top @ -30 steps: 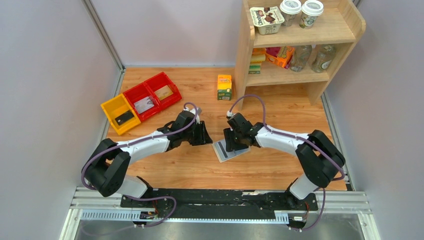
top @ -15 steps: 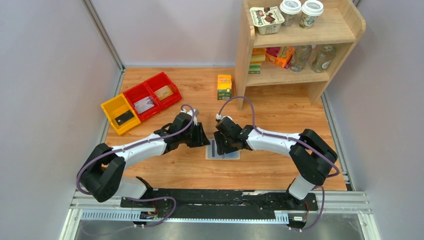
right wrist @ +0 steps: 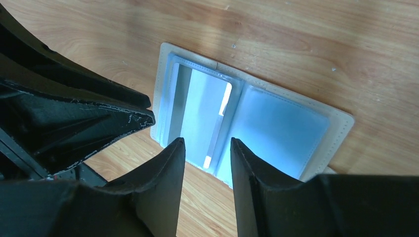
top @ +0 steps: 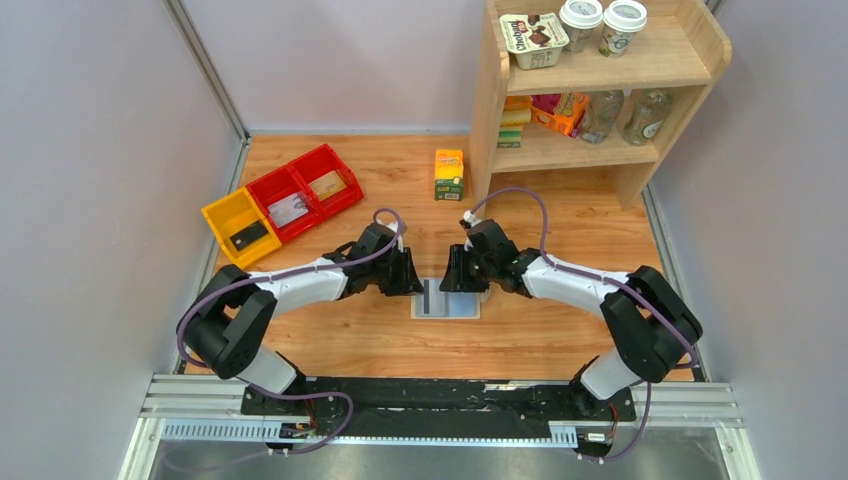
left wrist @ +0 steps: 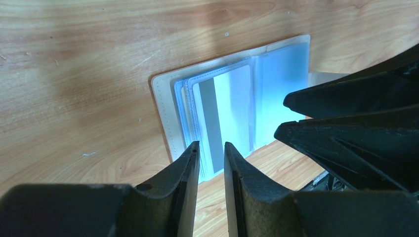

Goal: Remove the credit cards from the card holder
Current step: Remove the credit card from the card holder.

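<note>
- the card holder [top: 457, 304] lies spread open and flat on the table [top: 560, 340], about mid-table, light blue inside facing up, right between the two grippers
- a credit card [left wrist: 223, 112] with a dark stripe sits in the left half, tucked under a clear sleeve. the right half just looks blue, can't tell if there's a card in it
- left gripper [left wrist: 211, 148] hangs over the holder's left side, fingers narrow with only a slim gap, holding nothing
- right gripper [right wrist: 207, 143] hangs over the fold, fingers a bit wider apart, also empty. can't tell if either one touches the holder
- my read: holder is opened, no card is out yet, so this is lining up for the first pull
- next move probably needs one gripper pinning the holder down while the other pinches a card edge and slides it out. the card is thin and lies flat, so getting under it looks fiddly
- further out: yellow bin [top: 240, 228] and red bins [top: 305, 190] far left, wooden shelf [top: 600, 90] far right
</note>
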Available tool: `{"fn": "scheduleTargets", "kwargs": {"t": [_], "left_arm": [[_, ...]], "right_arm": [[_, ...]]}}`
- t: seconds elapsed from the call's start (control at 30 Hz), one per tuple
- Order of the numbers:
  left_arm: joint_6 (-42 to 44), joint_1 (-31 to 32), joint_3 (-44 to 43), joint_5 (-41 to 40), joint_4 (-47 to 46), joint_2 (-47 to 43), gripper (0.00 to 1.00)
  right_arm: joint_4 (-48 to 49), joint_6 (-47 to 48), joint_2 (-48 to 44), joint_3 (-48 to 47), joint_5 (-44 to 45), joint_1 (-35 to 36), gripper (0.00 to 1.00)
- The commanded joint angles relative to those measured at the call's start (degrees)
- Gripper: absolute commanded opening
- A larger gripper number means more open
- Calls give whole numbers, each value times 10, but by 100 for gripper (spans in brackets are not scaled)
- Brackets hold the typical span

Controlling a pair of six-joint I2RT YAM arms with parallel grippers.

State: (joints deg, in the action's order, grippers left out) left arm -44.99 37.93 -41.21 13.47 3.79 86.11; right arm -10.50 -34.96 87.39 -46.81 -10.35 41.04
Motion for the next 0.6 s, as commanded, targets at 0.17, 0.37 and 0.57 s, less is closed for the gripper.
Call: {"fn": "scheduleTargets", "kwargs": {"t": [0.17,0.37,0.57], "left_arm": [[3,8,-10,17,-16,14,30],[2,14,-10,21,-24,32,26],[-3,16,-8,30,-29,56,20]], "right_arm": [[99,-40,54,19,-92,-20,40],[97,-41,70,20,-81,-21,39],[118,-40,77,22,-96,-24,39]]}}
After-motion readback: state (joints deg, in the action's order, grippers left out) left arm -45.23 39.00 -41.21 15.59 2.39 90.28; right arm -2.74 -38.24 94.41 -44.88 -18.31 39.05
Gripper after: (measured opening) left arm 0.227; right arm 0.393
